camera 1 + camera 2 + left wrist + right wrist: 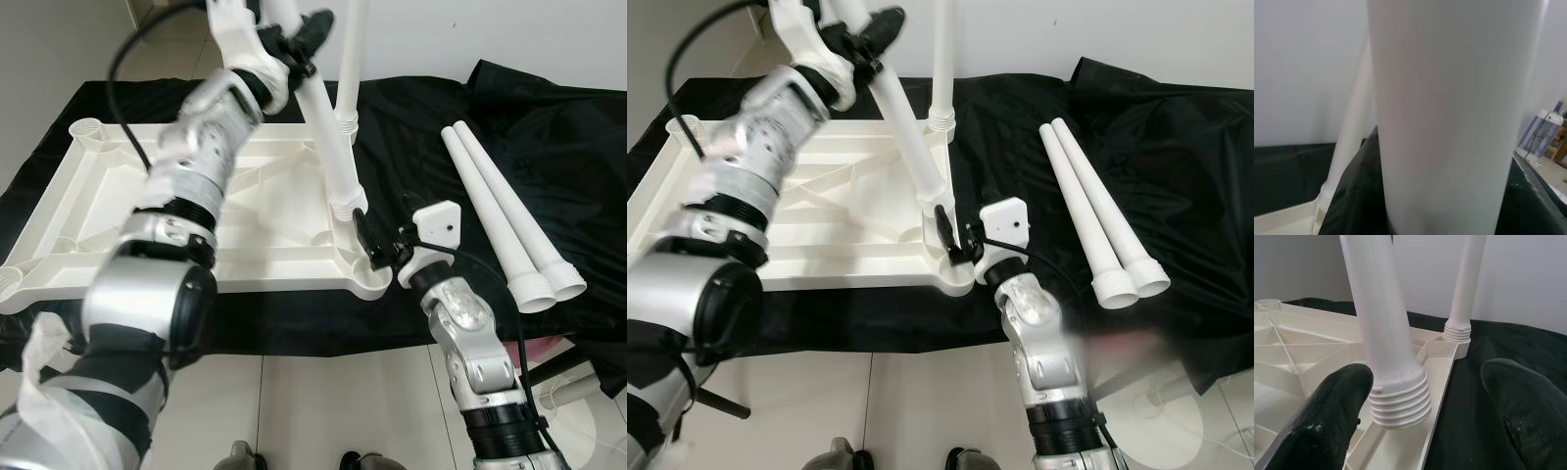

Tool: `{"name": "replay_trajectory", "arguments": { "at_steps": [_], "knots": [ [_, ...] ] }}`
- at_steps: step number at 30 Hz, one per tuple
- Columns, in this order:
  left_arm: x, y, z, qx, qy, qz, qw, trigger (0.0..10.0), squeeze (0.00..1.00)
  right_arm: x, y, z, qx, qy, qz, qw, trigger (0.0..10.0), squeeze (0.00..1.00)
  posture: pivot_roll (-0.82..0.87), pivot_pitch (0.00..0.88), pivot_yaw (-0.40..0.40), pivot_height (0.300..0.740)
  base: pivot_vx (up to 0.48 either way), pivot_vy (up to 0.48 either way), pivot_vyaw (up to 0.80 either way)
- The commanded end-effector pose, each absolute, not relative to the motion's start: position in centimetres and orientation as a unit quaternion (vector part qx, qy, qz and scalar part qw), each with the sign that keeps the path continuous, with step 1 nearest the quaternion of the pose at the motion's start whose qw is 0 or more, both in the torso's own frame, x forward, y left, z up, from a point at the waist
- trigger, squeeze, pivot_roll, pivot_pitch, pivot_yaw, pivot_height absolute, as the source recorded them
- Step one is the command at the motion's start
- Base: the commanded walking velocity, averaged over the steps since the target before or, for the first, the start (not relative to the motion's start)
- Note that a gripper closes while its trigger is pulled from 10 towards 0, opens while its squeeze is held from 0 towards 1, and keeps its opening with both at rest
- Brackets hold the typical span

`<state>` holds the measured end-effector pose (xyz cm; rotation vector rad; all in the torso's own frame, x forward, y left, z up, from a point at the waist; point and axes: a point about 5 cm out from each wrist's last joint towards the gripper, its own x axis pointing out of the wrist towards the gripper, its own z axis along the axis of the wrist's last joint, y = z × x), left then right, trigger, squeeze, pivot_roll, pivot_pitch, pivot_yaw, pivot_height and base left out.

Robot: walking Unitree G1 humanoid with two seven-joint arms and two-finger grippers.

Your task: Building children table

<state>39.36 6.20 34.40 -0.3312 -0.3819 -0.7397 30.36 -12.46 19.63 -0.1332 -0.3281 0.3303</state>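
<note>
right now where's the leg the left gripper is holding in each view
Left eye: tilted leg, centre, threaded end at the tabletop corner.
Right eye: centre-left.
Left wrist: close-up, centre.
Right wrist: threaded end between the fingers.
Shared landmark: the upright leg behind it.

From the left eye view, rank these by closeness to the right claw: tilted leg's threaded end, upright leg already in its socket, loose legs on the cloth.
1. Tilted leg's threaded end, just ahead of the right claw.
2. Upright leg, farther back at the corner.
3. Loose legs, off to the right.
</note>
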Motion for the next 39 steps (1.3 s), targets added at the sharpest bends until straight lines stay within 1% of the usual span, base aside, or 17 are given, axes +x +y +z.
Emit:
{"name": "replay_trajectory", "arguments": {
  "at_steps": [1,2,3,4,8,11,17,18,25,29,38,39],
  "knots": [
    [38.6,5.2,34.8,-0.130,-0.212,-0.359,0.900,10.0,0.00,30.7,-12.5,19.5,-0.070,-0.153,0.159,0.973,10.0,0.00,-0.08,0.088,0.032,0.740,0.000,0.000,0.00],
    [38.6,5.2,34.8,-0.130,-0.212,-0.359,0.900,10.0,0.00,30.7,-12.5,19.5,-0.070,-0.153,0.159,0.973,10.0,0.00,-0.08,0.088,0.032,0.740,0.000,0.000,0.00],
    [38.0,4.3,34.9,-0.129,-0.226,-0.362,0.895,10.0,0.00,31.2,-12.7,19.7,-0.071,-0.147,0.153,0.975,10.0,0.00,-0.08,0.091,0.031,0.740,0.000,0.000,0.00],
    [37.8,3.9,35.0,-0.128,-0.230,-0.364,0.893,10.0,0.00,31.4,-12.8,19.7,-0.071,-0.144,0.152,0.975,10.0,0.00,-0.08,0.091,0.031,0.740,0.000,0.000,0.00],
    [37.3,3.3,35.1,-0.130,-0.237,-0.369,0.889,10.0,0.00,31.7,-12.8,19.8,-0.074,-0.142,0.147,0.976,10.0,0.00,-0.08,0.091,0.029,0.740,0.000,0.000,0.00],
    [36.6,1.9,34.9,-0.136,-0.233,-0.391,0.880,10.0,0.00,32.7,-13.0,19.8,-0.075,-0.132,0.131,0.980,10.0,0.00,-0.07,0.090,0.025,0.740,0.000,0.000,0.00],
    [35.6,0.4,34.9,-0.134,-0.236,-0.413,0.869,10.0,0.00,33.8,-13.2,19.8,-0.077,-0.120,0.117,0.983,10.0,0.00,-0.07,0.087,0.026,0.740,0.000,0.000,0.00],
    [35.0,-0.2,34.9,-0.134,-0.241,-0.417,0.866,10.0,0.00,34.6,-13.5,20.0,-0.091,-0.111,0.108,0.984,10.0,0.00,-0.07,0.087,0.025,0.740,0.000,0.000,0.00],
    [34.4,-0.9,34.9,-0.137,-0.241,-0.423,0.863,10.0,0.00,35.6,-13.7,21.0,-0.110,-0.116,0.106,0.982,10.0,0.00,-0.06,0.080,0.026,0.740,0.000,0.000,0.00],
    [34.1,-1.4,34.8,-0.134,-0.241,-0.429,0.860,10.0,0.00,36.1,-13.4,21.7,-0.140,-0.121,0.115,0.976,10.0,0.00,-0.06,0.073,0.027,0.740,0.000,0.000,0.00],
    [33.6,-1.9,34.9,-0.132,-0.241,-0.434,0.858,10.0,0.00,36.2,-12.7,21.7,-0.161,-0.127,0.130,0.970,10.0,0.00,-0.06,0.068,0.033,0.740,0.000,0.000,0.00],
    [33.6,-1.9,34.9,-0.131,-0.240,-0.436,0.857,10.0,0.00,36.1,-12.6,21.7,-0.169,-0.128,0.132,0.968,7.5,0.00,-0.06,0.068,0.033,0.740,0.000,0.000,0.00]
  ]
}}
